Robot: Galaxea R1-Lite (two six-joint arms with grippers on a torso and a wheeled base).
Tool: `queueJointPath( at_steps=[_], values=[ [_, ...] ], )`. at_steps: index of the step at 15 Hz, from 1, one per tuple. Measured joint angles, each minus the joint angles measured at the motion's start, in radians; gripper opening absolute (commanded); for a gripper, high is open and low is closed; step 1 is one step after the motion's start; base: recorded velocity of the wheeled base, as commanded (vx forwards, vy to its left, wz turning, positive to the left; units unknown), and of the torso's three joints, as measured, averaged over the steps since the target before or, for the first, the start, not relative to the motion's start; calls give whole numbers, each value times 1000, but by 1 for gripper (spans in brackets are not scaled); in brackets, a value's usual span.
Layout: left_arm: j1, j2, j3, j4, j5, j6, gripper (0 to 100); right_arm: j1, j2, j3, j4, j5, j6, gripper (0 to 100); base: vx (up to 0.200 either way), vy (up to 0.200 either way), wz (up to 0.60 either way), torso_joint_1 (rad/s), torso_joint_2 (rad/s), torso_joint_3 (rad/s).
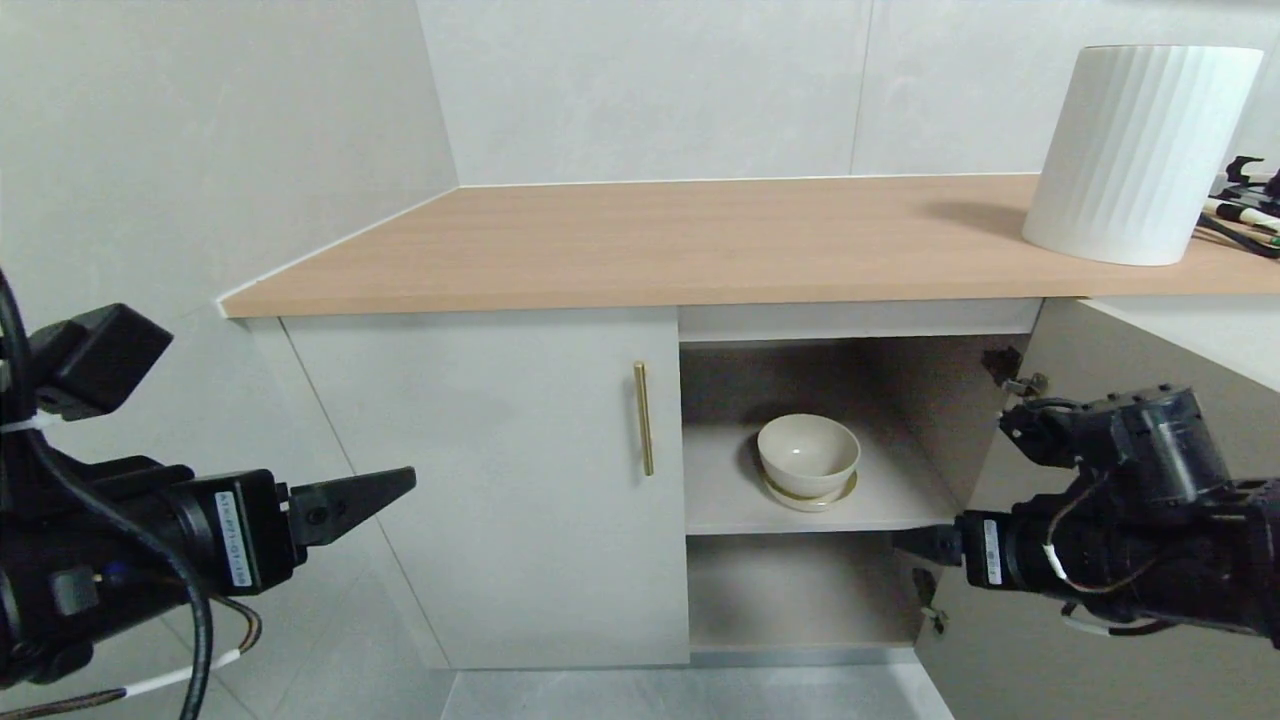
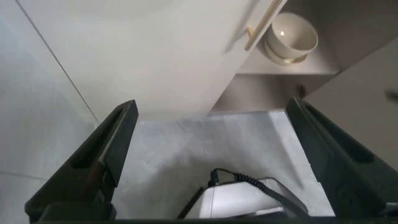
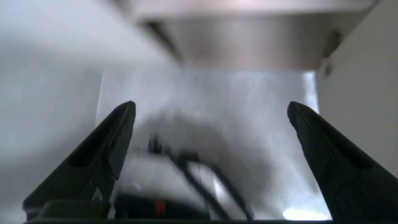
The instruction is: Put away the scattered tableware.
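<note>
Between the two pincers stands a low cabinet under a wooden tabletop (image 1: 650,240). Its right-hand door (image 1: 1010,660) is swung open, and its other door (image 1: 480,480) is shut, with a slim brass handle (image 1: 643,418) at its inner edge.

The left pincer (image 1: 385,485) hangs in front of the shut door, off to the side away from the opening. Its fingers are spread wide with nothing between them, as the left wrist view shows (image 2: 211,107).

The right pincer (image 1: 910,540) sits at the edge of the open compartment, just beside the open door and level with the front lip of the upper shelf (image 1: 720,495). Its fingers are also spread apart and empty (image 3: 211,109).

A cream bowl (image 1: 808,455) stands upright on that upper shelf, resting on a small matching saucer (image 1: 812,497). It lies between the two pincers, nearer the right one, slightly above its tip and deeper inside the cabinet, touching neither.

Above the right pincer, a tall white ribbed container (image 1: 1140,150) stands on the tabletop, with a few marker pens (image 1: 1240,210) lying just beyond it.
</note>
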Motion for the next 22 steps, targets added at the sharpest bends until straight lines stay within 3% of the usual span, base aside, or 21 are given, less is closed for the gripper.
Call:
queueJointPath(
  at_steps=[2, 7, 22],
  values=[
    [5, 0, -4, -2, 1, 15, 100, 50, -77, 44, 11, 6, -44, 100, 0, 0, 0, 0, 0, 0],
    [6, 24, -5, -1, 4, 14, 100, 79, -138, 64, 17, 7, -48, 100, 0, 0, 0, 0, 0, 0],
    [5, 39, 2, 1, 1, 11, 100, 87, -149, 72, 18, 6, -48, 100, -200, 0, 0, 2, 2, 2]
  ],
)
